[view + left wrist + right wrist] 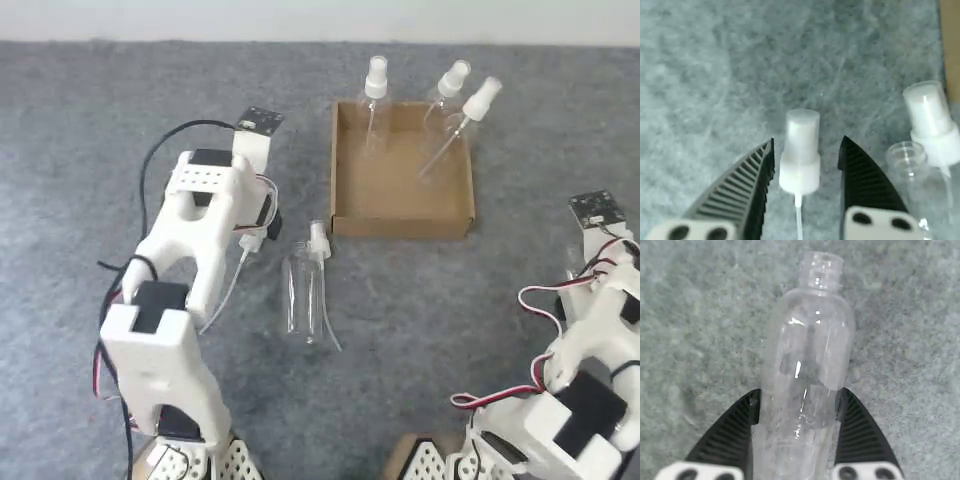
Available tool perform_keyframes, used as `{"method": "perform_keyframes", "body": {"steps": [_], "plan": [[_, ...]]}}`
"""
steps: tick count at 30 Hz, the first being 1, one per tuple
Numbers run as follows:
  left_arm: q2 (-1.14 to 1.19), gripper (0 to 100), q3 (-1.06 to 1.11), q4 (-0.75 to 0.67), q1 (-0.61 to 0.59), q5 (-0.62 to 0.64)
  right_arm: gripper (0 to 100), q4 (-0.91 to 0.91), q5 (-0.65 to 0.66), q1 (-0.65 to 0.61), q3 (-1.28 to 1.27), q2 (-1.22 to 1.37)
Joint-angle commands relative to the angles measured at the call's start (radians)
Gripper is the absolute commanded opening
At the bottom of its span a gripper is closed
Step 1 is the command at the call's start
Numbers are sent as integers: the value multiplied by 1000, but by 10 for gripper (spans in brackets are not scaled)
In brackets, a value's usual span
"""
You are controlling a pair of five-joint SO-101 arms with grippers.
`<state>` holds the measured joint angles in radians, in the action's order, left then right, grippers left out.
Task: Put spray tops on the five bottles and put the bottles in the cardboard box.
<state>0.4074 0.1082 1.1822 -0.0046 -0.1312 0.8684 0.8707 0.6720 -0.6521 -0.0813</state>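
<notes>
White plastic spray top (800,150) sits between L jaws, unclenched; R jaws grasp clear uncapped plastic bottle (807,370). Best approach: clench on collar (800,175), align dip tube (799,220) w/ neck (821,270).

Base of bottle (807,365) runs off frame btwn right gripper (800,395) fingers, spray top (800,150) tube is cut off too, & box (951,45) is cropped to a sliver.

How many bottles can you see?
5. Three capped bottles stand in the box; a loose bottle lies on the carpet near it; the held bottle is in the right gripper. None looks hidden.
</notes>
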Motion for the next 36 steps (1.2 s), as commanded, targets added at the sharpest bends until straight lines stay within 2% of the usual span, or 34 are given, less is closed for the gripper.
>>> {"method": "perform_keyframes", "body": {"steps": [1, 8, 12, 16, 20, 25, 30, 36], "plan": [[17, 182, -76, 0, 3, 8, 39, -15, 9, 10, 51, -1], [54, 6, -84, -52, 6, 5, 39, -13, 9, 16, 46, 1], [6, 9, -82, -9, 3, 8, 50, -13, 11, 12, 14, -8], [-101, 9, -30, 51, 6, 12, 136, -13, 9, 15, 11, -7], [-345, 9, 145, 40, 9, 61, 219, -13, -55, 10, 17, -10], [-707, 9, 375, 28, 9, 63, 260, -10, -141, -21, 46, -12], [-885, 9, 467, 91, 3, 58, 292, 120, -140, -91, 127, -10], [-939, 10, 604, -18, 3, 66, 297, 292, -141, -133, 368, 25]]}}
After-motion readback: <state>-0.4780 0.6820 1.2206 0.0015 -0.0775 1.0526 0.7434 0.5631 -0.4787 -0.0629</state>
